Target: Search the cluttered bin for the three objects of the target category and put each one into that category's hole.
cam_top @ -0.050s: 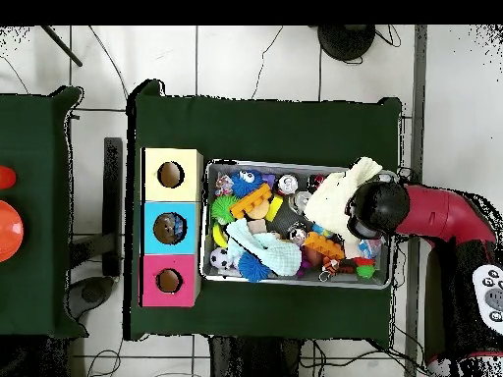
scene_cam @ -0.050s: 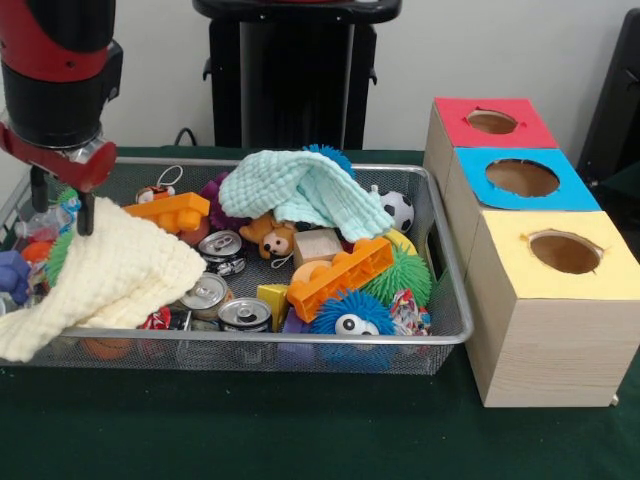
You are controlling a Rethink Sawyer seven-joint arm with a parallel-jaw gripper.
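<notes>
A wire-mesh bin holds mixed clutter: three drink cans, two orange bricks, a teddy bear, a soccer ball and spiky balls. A mint cloth covers the bin's back middle. A cream cloth is draped over the left end. My gripper hangs over that end with its fingers apart, one fingertip touching the cream cloth's top. In the overhead view the arm's head hides the fingers above the cream cloth.
Three wooden boxes with round holes stand beside the bin: red at the back, blue in the middle, yellow nearest. From above they sit in a column, yellow, blue, red. Green cloth covers the table.
</notes>
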